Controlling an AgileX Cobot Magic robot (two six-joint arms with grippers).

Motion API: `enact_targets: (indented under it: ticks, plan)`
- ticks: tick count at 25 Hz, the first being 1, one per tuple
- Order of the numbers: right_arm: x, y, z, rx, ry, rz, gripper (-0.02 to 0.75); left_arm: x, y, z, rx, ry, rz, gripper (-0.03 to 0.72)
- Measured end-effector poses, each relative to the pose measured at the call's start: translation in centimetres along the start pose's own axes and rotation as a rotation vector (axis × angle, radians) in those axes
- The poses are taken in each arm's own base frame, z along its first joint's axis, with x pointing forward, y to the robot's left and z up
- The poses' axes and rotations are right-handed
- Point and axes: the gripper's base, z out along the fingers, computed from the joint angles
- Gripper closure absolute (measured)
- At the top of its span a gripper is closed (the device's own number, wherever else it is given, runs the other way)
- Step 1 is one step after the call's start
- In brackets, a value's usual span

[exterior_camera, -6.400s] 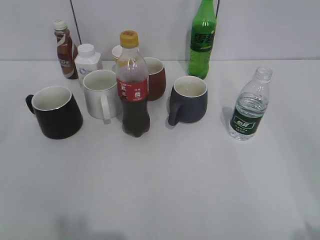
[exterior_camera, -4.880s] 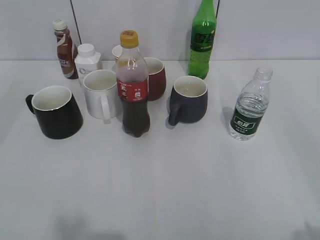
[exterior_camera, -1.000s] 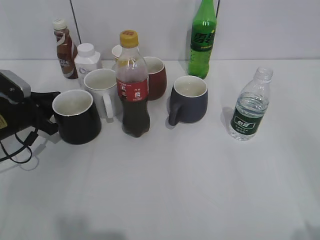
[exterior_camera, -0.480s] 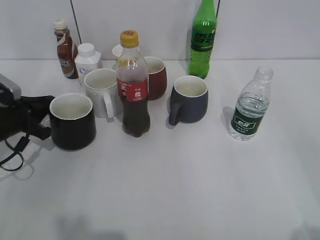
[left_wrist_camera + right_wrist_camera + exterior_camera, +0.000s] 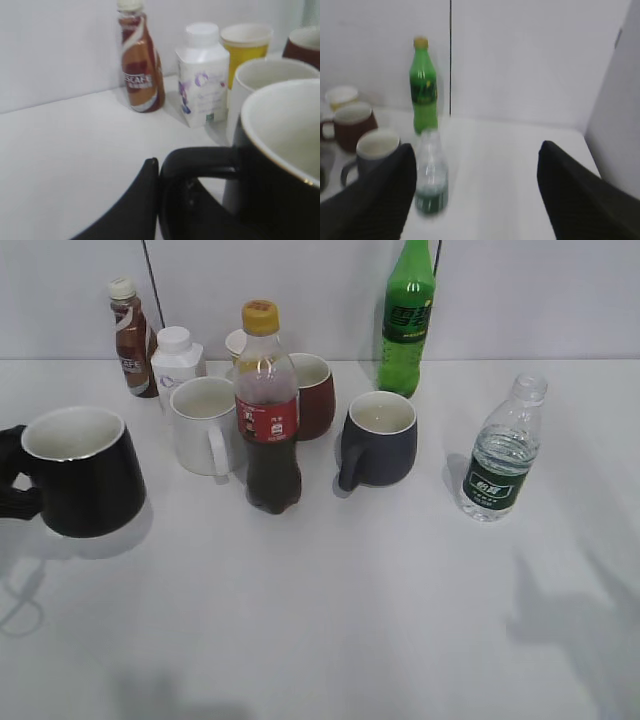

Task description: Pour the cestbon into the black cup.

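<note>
My left pincer (image 5: 159, 200) is clenched on the loop handle of the black cup (image 5: 82, 472), which is held up off the table at the far left, upright, its white inside showing; in the exterior view only a dark fingertip of mine shows at the frame edge beside the handle. From my left wrist the cup (image 5: 280, 165) fills the right foreground, with the white mug (image 5: 265, 80), a white carton bottle (image 5: 202, 75), a brown coffee bottle (image 5: 140, 65) and a yellow cup (image 5: 246, 40) behind it. My right pincer (image 5: 475, 195) is released, its fingers (image 5: 375, 200) spread wide, with the cestbon (image 5: 431, 175) still standing well away from them. The cestbon (image 5: 502, 452) stands upright and capless at the right, well apart from the black cup, with the cola bottle (image 5: 267, 410) and the grey-blue mug (image 5: 380, 438) between them.
</note>
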Motion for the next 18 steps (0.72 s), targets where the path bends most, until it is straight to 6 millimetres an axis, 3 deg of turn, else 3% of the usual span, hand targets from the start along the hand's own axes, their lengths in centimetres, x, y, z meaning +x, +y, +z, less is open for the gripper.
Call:
enact_targets:
  ticks: [4, 9, 15, 18]
  plan:
    - [1.4, 0.2, 5.9, -0.007, -0.077, 0.0, 0.231, -1.1, -0.6, -0.9, -0.023, -0.04, -0.021, 0.632]
    - [6.6, 0.8, 11.8, -0.036, 0.051, 0.049, 0.28, -2.5, -2.1, -1.0, 0.004, -0.093, -0.028, 0.633]
    - [13.6, 2.4, 14.6, -0.16, 0.187, 0.041, 0.278, -2.7, -3.9, -0.9, 0.033, -0.089, -0.049, 0.633]
    - [16.4, 3.0, 15.3, -0.207, 0.2, 0.024, 0.207, -2.8, -4.8, -0.9, 0.064, -0.091, -0.035, 0.633]
